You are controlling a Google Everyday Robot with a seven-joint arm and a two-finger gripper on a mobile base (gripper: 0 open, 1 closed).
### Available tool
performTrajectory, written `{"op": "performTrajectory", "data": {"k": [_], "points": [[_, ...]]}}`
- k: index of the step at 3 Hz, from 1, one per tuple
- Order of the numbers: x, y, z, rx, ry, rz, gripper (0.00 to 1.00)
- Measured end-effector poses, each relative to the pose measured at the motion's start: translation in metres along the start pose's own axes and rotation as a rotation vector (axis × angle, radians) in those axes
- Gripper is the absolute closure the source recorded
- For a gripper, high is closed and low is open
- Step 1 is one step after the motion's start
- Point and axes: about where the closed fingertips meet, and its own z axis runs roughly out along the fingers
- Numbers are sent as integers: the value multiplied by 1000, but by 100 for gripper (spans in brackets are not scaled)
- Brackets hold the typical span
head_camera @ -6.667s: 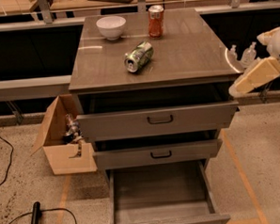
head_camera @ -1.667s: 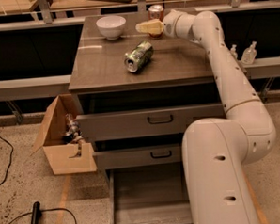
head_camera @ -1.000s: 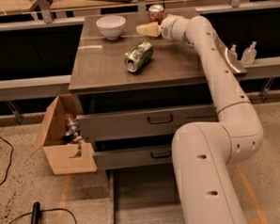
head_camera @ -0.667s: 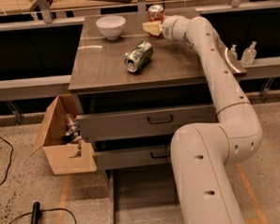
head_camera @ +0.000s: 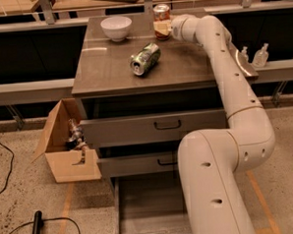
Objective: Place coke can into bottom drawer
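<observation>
The coke can, red with a silver top, stands upright at the back of the cabinet top, right of centre. My gripper has reached in from the right and sits right at the can's lower half, hiding it. The bottom drawer is pulled out at floor level and its grey tray shows nothing inside. My arm's large white body covers the drawer's right part.
A white bowl stands at the back left of the top. A green-and-silver can lies on its side mid-top. A cardboard box with items sits left of the cabinet. A black cable lies on the floor. Bottles stand at right.
My gripper has moved far to the left along the cabinet top and now sits against the coke can. The can, bowl and green can have not moved.
</observation>
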Motion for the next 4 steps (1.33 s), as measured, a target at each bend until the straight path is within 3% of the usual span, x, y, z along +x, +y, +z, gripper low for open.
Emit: {"op": "performTrajectory", "data": {"k": [1, 3, 4], "points": [[-22, -8, -17, 6, -16, -5, 100], [-73, -25, -69, 26, -4, 39, 100], [-140, -40, -121, 94, -96, 53, 100]]}}
